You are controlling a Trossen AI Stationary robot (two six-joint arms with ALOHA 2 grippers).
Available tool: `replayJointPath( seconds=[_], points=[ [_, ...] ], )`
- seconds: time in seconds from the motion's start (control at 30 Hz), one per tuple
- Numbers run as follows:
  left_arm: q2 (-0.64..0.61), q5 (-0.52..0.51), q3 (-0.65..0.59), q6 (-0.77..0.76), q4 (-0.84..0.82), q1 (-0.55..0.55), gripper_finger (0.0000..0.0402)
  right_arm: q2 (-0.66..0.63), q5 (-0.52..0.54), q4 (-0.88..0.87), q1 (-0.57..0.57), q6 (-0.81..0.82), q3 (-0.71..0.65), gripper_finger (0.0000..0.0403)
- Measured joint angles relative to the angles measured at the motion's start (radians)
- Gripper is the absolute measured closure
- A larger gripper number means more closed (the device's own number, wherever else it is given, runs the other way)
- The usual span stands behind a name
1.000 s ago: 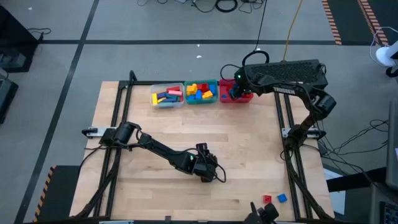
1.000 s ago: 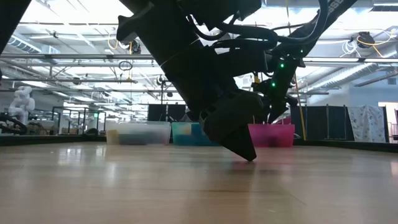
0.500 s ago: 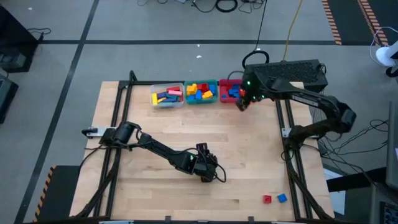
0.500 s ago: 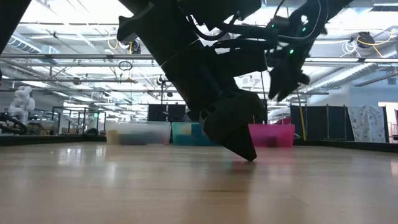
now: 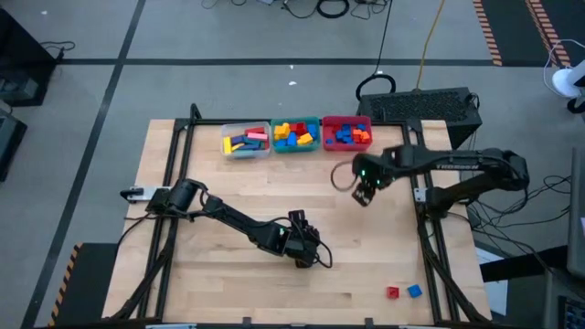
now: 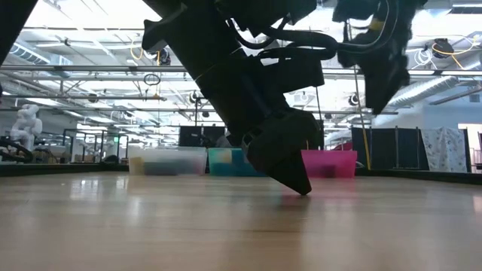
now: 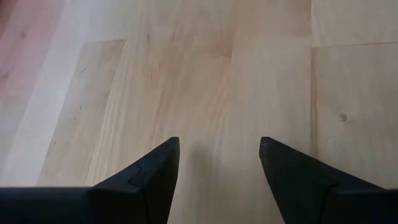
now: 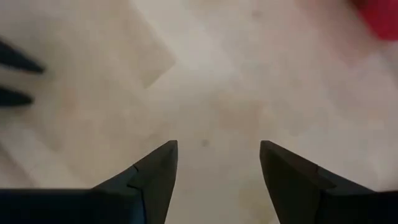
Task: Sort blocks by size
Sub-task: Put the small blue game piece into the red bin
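The blocks lie sorted in three bins along the far edge: a clear bin [image 5: 245, 141], a teal bin [image 5: 295, 134] and a red bin [image 5: 346, 133]. Two loose blocks, one red [image 5: 392, 292] and one blue [image 5: 414, 291], rest on the wood near the front right corner. My left gripper [image 5: 306, 254] stands open low over the middle of the table, with only bare wood between its fingers [image 7: 219, 144]. My right gripper [image 5: 363, 194] hangs open well above the table [image 6: 380, 86], nearer than the red bin, and holds nothing [image 8: 219, 146].
Black frame rails run along the table's left side [image 5: 169, 192] and right side [image 5: 422, 210]. A dark keyboard-like case [image 5: 420, 105] sits beyond the far right corner. Bare wood stretches between the bins and the two loose blocks.
My right gripper has swung away from the red bin toward the table's near edge, rising and tipping to point more steeply down. It stays open with nothing in it. The left arm has kept still.
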Motion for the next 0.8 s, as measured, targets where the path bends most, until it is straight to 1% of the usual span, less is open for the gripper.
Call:
replayJointPath(
  seconds=[0.27,0.4,0.47,0.63,0.8],
  points=[
    [0.001,0.001,0.000,0.000,0.006,-0.003,0.0173,0.008,0.010,0.005,0.261,0.217,0.000,0.0190],
    [0.001,0.005,0.000,0.021,0.014,-0.003,0.0173,0.021,0.077,0.022,0.371,0.326,0.000,0.0190],
    [0.001,0.004,0.000,0.041,0.020,-0.004,0.0173,0.037,0.090,0.030,0.424,0.366,0.000,0.0190],
    [0.002,0.012,0.000,0.044,0.045,-0.004,0.0173,0.095,0.071,0.039,0.548,0.482,0.000,0.0190],
    [0.003,0.012,0.000,0.053,0.057,-0.004,0.0173,0.170,-0.035,0.037,0.661,0.608,-0.001,0.0190]
  ],
)
